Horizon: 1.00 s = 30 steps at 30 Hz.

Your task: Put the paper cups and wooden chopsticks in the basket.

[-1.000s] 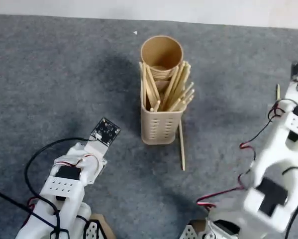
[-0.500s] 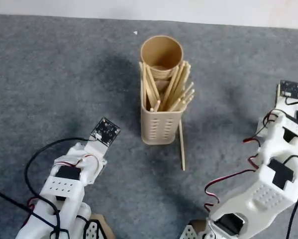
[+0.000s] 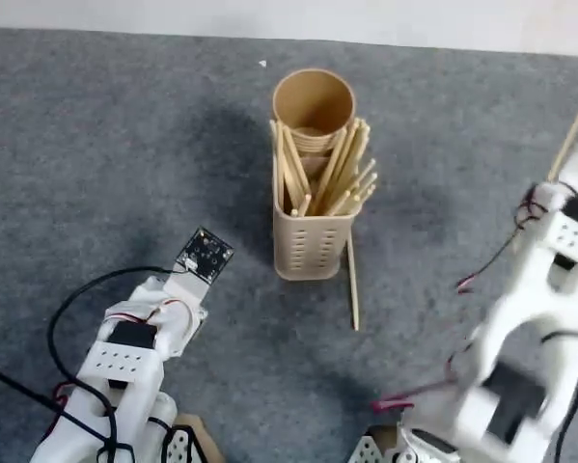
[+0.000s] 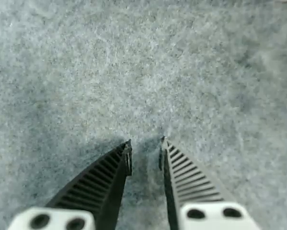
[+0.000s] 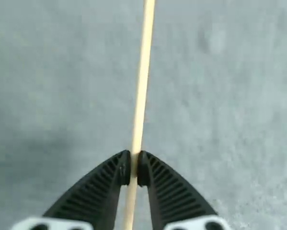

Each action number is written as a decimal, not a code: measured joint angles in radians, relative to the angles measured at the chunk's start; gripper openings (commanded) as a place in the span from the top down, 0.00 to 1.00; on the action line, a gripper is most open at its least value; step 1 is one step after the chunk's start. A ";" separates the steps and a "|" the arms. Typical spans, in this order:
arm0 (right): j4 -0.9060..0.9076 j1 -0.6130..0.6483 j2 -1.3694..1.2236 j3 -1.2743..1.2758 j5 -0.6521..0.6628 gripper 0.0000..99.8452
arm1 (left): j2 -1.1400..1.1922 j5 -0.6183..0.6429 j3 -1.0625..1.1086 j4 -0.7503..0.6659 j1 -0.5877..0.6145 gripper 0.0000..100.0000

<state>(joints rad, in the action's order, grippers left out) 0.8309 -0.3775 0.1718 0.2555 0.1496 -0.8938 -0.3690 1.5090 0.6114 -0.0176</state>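
A tan perforated basket (image 3: 313, 243) stands mid-table, holding stacked paper cups (image 3: 313, 100) and several wooden chopsticks (image 3: 339, 174). Against its right side one loose chopstick (image 3: 352, 285) lies on the carpet. My right gripper (image 5: 133, 167) is shut on another chopstick (image 5: 143, 72), which sticks out past the fingertips. In the high view that chopstick (image 3: 569, 137) points up and away at the far right edge, above the right arm (image 3: 544, 289). My left gripper (image 4: 145, 152) hovers low over bare carpet with its jaws slightly open and nothing between them. The left arm (image 3: 139, 352) sits at the lower left.
Grey carpet (image 3: 124, 145) covers the whole table. A pale wall edge (image 3: 289, 17) runs along the back. Red and black cables (image 3: 481, 275) hang off the right arm.
The right arm swung and rose with the chopstick that lay on the carpet at the far right; that stick now points up off the carpet. The left arm stayed still.
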 measured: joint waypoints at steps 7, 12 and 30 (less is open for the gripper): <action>-0.023 0.390 0.520 0.000 -0.149 0.99 | 0.000 0.000 0.000 0.000 0.000 0.87; -0.198 0.615 0.624 0.023 -0.204 0.99 | 0.000 0.000 0.000 0.000 0.000 0.87; -0.632 0.821 0.683 0.635 -0.215 0.86 | 0.000 0.000 0.000 0.000 0.000 0.87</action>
<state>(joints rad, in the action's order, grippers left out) 0.1987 0.4434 0.8546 0.8907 -0.0652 -0.8938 -0.3690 1.5090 0.6114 -0.0176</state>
